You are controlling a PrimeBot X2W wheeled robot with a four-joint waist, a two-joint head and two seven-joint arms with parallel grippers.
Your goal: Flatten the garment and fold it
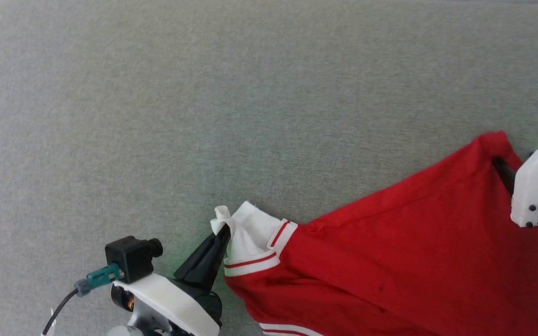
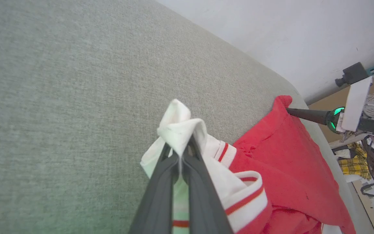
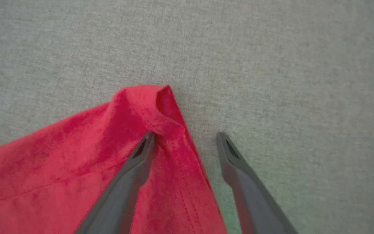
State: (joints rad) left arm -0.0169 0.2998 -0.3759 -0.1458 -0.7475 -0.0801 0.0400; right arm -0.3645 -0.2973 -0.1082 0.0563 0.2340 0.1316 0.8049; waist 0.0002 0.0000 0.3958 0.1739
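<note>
Right wrist view: the right gripper (image 3: 187, 138) has its fingers apart, one tip at a red corner of the garment (image 3: 76, 156), which lies on the grey surface (image 3: 271, 65). The left gripper (image 2: 180, 152) is clamped on the white sleeve (image 2: 180, 125); pulling now may drag the loose corner into wrinkles.

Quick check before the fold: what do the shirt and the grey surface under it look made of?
The garment: soft matte knit, probably cotton or a blend; it drapes and bunches loosely at the white sleeve, and the striped trim looks ribbed. The surface: matte grey-green woven cloth, like upholstery; a fine heathered weave shows in the right wrist view.
</note>
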